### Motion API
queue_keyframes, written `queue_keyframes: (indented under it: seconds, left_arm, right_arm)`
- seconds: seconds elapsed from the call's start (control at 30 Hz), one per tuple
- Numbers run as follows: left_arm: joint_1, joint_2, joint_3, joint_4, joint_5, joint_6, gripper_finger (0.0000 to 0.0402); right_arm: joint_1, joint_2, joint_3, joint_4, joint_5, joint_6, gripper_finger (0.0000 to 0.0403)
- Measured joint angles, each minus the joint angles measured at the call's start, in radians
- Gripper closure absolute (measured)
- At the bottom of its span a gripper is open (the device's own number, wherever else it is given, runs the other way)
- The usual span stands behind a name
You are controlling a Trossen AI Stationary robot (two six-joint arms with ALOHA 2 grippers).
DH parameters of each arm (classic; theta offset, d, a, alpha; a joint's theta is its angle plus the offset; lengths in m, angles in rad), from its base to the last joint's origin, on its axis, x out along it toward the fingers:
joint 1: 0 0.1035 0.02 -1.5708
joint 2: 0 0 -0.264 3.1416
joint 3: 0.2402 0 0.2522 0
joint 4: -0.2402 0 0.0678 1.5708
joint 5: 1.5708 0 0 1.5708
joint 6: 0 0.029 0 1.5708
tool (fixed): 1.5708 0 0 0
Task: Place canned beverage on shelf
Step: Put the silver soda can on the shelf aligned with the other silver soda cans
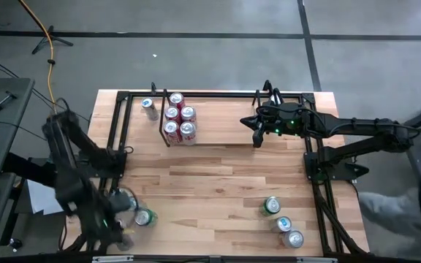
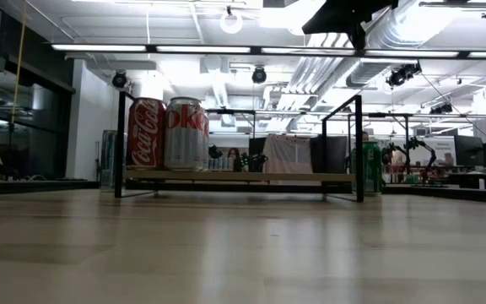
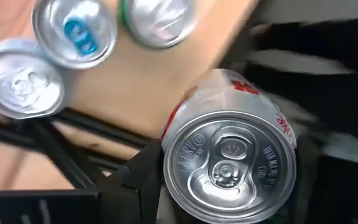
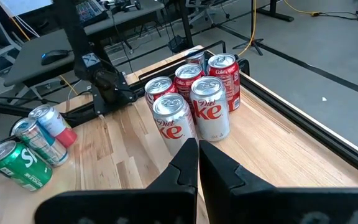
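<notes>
Left gripper pinching a Diet Coke can at the table's near-left corner, far from the shelf; thin, slick, dentable aluminium—grip mid-body; right gripper pressed shut.

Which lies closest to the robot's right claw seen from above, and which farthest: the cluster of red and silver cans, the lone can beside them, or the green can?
From the right gripper:
1. Cluster of cans, on the shelf's left end.
2. Green can, near the table's front right, clearly farther.
3. Lone can, beyond the cluster, about as far as the green can.
</notes>
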Motion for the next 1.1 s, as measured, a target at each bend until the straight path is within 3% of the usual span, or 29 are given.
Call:
queue_keyframes:
  seconds: [0.13,0.3,0.4,0.53,0.63,0.73,0.87,1.1]
  left_arm:
    - [0.096,-0.146,0.065,0.002,-0.138,0.056,0.0244]
    - [0.341,-0.226,0.154,0.075,-0.374,0.411,0.0247]
    - [0.546,-0.206,0.202,0.09,-0.389,0.663,0.0248]
    - [0.783,-0.133,0.263,0.103,-0.371,0.953,0.0248]
    - [0.907,-0.074,0.3,0.107,-0.366,1.158,0.0248]
    - [1.0,-0.015,0.315,0.108,-0.357,1.294,0.0248]
    - [1.077,0.056,0.331,0.115,-0.315,1.409,0.0248]
    - [1.125,0.128,0.336,0.206,-0.22,1.572,0.0247]
  right_arm:
    - [0.0,0.0,0.0,0.0,0.0,0.0,0.0402]
    - [0.0,0.0,0.0,0.005,0.0,0.013,0.0402]
    - [0.0,0.0,0.0,0.04,-0.009,0.042,0.0402]
    - [0.0,0.0,-0.001,0.165,-0.144,0.055,0.0402]
    - [0.001,0.0,-0.001,0.291,-0.254,0.058,0.0402]
    - [0.001,-0.001,0.0,0.385,-0.276,0.114,0.0389]
    - [0.006,0.019,0.063,0.34,-0.29,0.139,0.0321]
    - [0.045,0.174,0.316,0.019,-0.28,0.019,0.0141]
